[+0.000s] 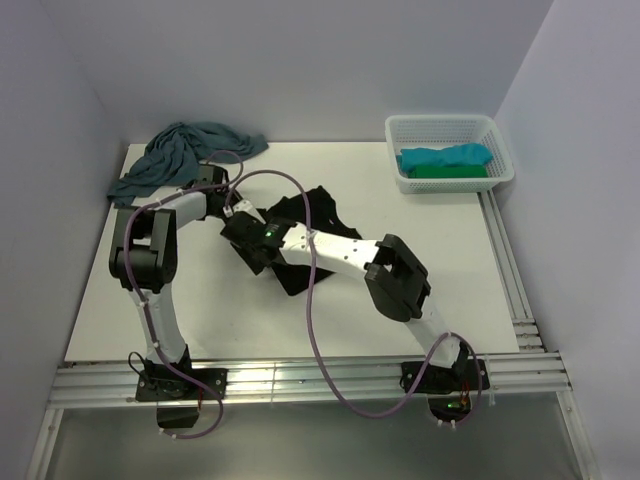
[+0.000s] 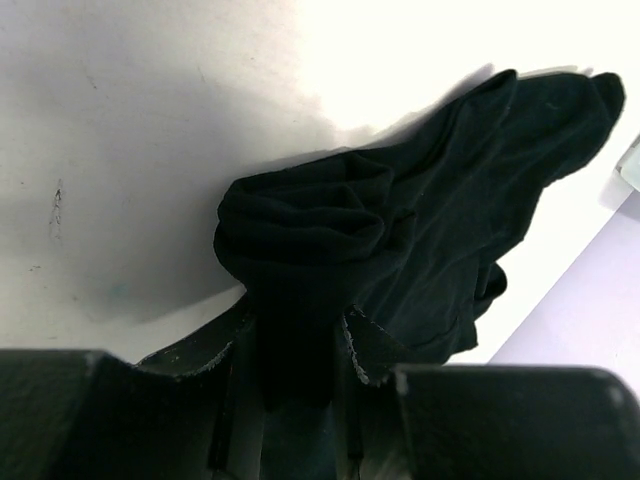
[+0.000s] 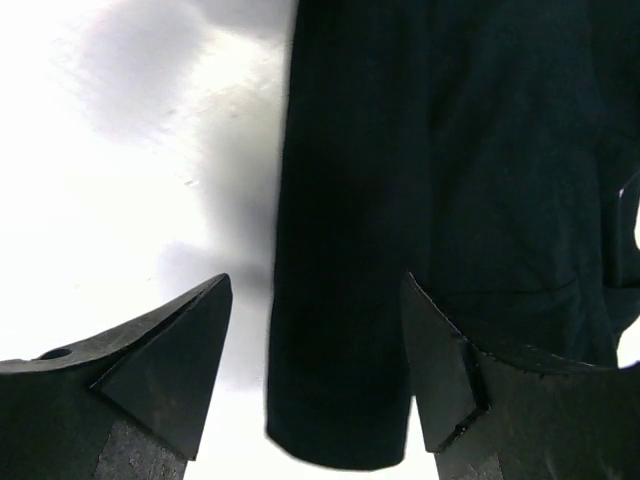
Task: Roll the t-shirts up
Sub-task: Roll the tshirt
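A black t-shirt lies crumpled in the middle of the white table. My left gripper sits at its left edge, shut on a bunched fold of the black t-shirt that runs down between the fingers. My right gripper is just in front of it, open. Its fingertips straddle a folded strip of the black t-shirt without pinching it. A dusty-blue t-shirt is heaped at the back left. Turquoise and green t-shirts lie in the basket.
A white mesh basket stands at the back right corner. Walls close in the table at the back and on both sides. A purple cable loops over the table's front. Metal rails run along the near edge.
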### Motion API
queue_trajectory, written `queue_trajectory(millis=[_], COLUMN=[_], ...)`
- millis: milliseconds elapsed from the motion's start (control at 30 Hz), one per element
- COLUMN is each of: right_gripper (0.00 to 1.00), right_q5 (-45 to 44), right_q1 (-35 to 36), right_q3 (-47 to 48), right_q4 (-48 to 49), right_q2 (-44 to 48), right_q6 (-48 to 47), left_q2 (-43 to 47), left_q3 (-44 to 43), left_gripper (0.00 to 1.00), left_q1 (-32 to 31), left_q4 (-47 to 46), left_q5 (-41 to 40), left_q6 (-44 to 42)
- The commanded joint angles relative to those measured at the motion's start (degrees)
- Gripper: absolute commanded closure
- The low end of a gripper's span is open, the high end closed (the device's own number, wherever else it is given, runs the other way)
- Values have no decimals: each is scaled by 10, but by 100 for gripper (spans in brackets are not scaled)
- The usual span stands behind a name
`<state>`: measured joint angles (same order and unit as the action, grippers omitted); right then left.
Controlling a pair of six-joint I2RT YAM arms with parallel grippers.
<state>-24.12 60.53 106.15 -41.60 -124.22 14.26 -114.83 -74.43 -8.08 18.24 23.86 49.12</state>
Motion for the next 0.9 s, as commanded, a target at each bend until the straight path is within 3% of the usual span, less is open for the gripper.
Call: queue_trajectory(millis=[0, 600, 867], right_gripper=[25, 21, 30], right_q5=[-46, -203, -243], right_q1=[21, 42, 42], right_q3=[15, 24, 5], right_q4=[21, 65, 107], right_q2=[1, -94, -103], right_q6=[-7, -55, -85], left_q2=[-13, -29, -34], left_q3=[-26, -54, -51], left_gripper=[100, 100, 100], left_q1=[-2, -2, -2], left_q4=[62, 95, 96], left_q5=[22, 58, 66], left_q6=[-5, 2, 1])
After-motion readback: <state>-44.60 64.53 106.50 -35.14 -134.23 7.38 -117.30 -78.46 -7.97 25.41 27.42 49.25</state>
